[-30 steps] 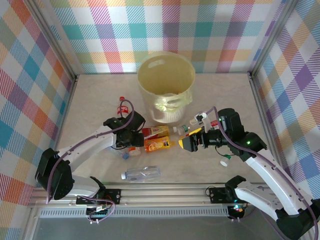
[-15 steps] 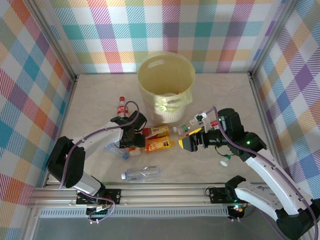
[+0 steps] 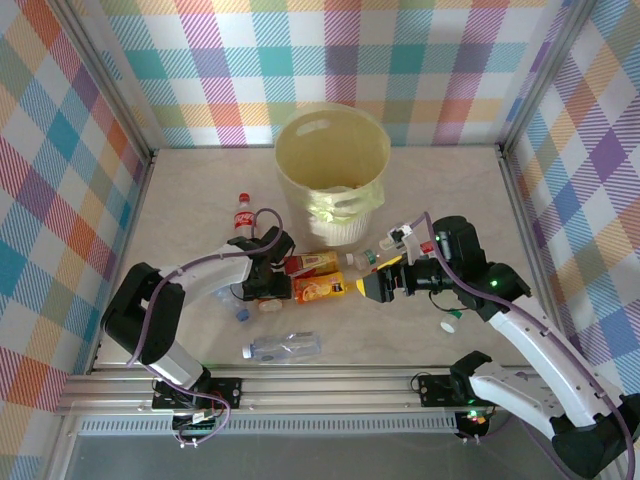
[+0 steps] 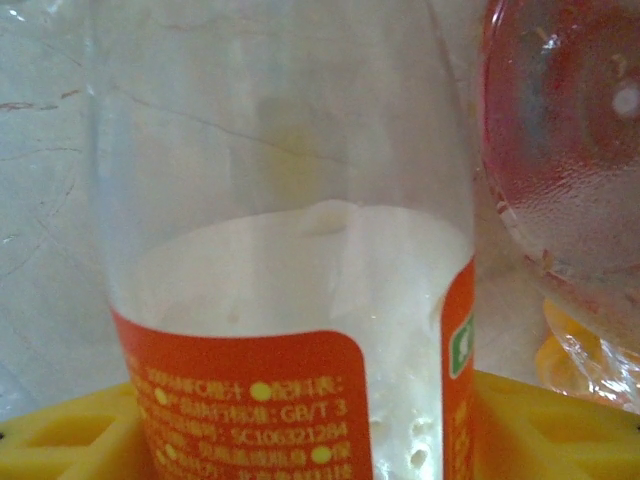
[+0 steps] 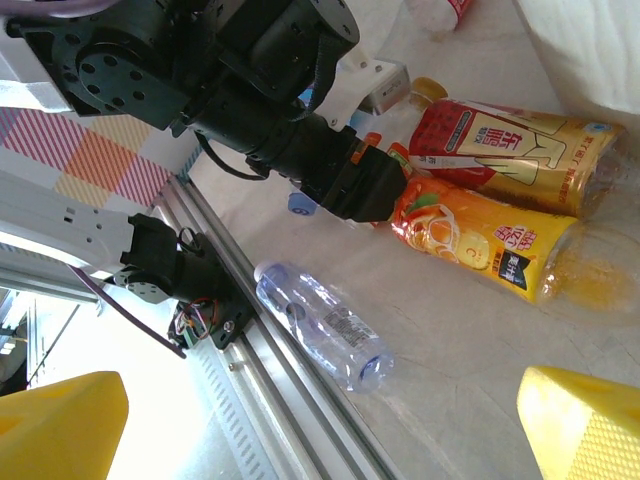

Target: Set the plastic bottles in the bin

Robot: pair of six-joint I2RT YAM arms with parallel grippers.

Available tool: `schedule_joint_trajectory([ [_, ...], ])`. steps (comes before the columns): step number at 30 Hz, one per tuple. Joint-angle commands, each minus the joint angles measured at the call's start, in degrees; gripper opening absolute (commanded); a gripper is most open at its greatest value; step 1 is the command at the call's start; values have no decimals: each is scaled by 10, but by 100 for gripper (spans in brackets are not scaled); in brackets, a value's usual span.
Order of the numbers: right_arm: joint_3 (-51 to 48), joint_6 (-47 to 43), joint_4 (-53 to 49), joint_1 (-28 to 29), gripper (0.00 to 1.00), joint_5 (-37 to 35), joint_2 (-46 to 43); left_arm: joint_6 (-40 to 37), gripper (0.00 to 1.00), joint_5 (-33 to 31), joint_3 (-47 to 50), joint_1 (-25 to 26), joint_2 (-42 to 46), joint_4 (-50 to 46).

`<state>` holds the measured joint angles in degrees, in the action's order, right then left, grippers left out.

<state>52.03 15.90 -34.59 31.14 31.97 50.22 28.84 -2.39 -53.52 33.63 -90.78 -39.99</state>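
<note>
The bin, a pale-yellow bucket with a liner, stands at the back centre. My left gripper is low over the bottles left of centre. In its wrist view a clear bottle with an orange label fills the gap, and both yellow fingers are closing on its sides. A red-and-gold labelled bottle and an orange juice bottle lie right beside it. My right gripper hovers open to their right with nothing between its fingers. A clear bottle lies by the front rail.
A red-labelled bottle lies left of the bin. Another small bottle lies near the bin's base, by my right gripper. A blue-capped bottle and a pale cap sit on the table. The metal rail runs along the front.
My left arm has folded lower and shifted a little right onto the bottles, and its jaws have narrowed around the orange-labelled bottle. The right arm has stayed put.
</note>
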Motion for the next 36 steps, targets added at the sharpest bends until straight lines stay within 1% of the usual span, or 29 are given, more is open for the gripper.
schedule_joint_trajectory([
  [1, -8, 5, 17, 2, 100, -1, 2, -4, 63, 5, 9, -9, 1, 7],
  [5, -10, 6, 20, 2, 100, -1, 4, 0, 57, 9, 10, -12, 16, 7],
  [8, -11, 6, 22, 2, 100, -2, 3, 4, 55, 13, 10, -14, 35, 5],
  [15, -11, 6, 32, 2, 100, -3, -14, 11, 54, 19, 5, -24, 108, -22],
  [23, -14, 15, 67, 2, 100, -4, -65, 23, 53, 20, -13, -46, 211, -67],
  [26, -14, 15, 82, 2, 100, 3, -85, 14, 53, 21, -44, -55, 241, -81],
  [30, -16, 15, 110, 2, 100, 11, -114, -8, 53, 6, -108, -59, 255, -106],
  [36, 0, 15, 149, 2, 100, -10, -150, -35, 53, 4, -222, -65, 229, -125],
])
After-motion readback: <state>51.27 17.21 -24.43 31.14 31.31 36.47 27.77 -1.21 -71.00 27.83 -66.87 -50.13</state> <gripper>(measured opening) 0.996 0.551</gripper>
